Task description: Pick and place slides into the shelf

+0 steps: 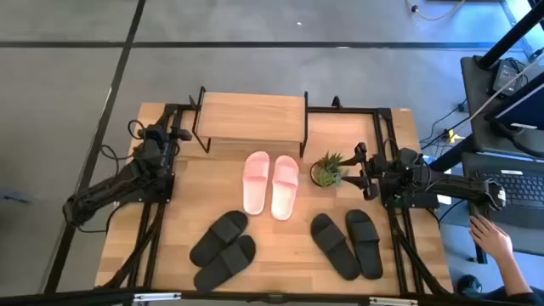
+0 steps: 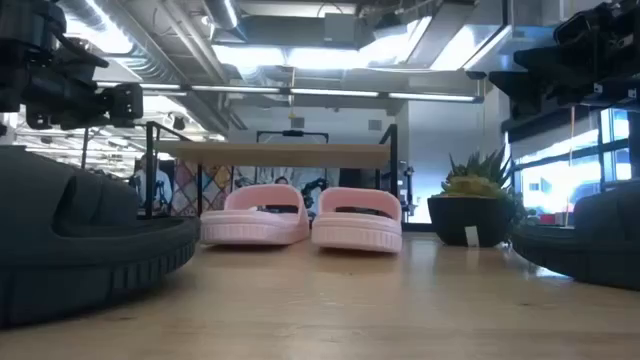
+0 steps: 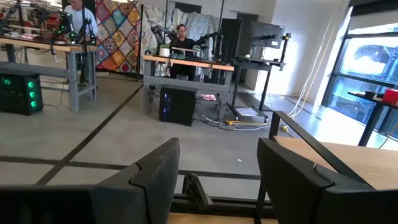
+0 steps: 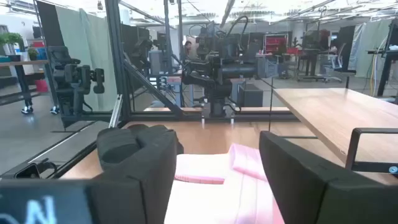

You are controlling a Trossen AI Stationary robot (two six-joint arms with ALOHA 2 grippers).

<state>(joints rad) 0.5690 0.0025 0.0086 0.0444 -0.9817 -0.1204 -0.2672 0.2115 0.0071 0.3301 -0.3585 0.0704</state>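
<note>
Left gripper (image 1: pixel 182 134) parked at the table's left rear corner, raised, just beside the left end of the shelf (image 1: pixel 252 116). Fingers (image 3: pixel 152 171) spread wide in the left wrist view, nothing between them, aimed out past the table edge into the room.

Left black pair (image 1: pixel 223 249) lying at the front left, angled, the two slides touching along their inner edges. Well apart from the left gripper.

Pink pair (image 1: pixel 271 183) at table centre, side by side with a small gap between them, toes toward the shelf, just in front of it. Space under the shelf plank open in the low view; nothing seen on the plank.

Potted plant (image 1: pixel 327 169) standing just right of the pink pair, between it and the right gripper (image 1: pixel 360 172).

Right gripper held near the plant, pointing toward table centre. Fingers (image 4: pixel 140 152) wide apart in the right wrist view, gripping nothing, with the pink slides visible between and beyond them.

Right black pair (image 1: pixel 347 241) at the front right, side by side, slightly splayed.

A person's hand (image 1: pixel 491 235) at the far right, off the table, near a keyboard (image 1: pixel 518 189).

No slide placed yet; all six on the tabletop.

Likely faults:
- Plant knocked over during a right-arm reach toward the pink pair; cause: plant in the approach line.
- Two slides dragged together; cause: pairs close together.
- Slide striking the shelf frame or plank on insertion; cause: low clearance beneath the plank.
</note>
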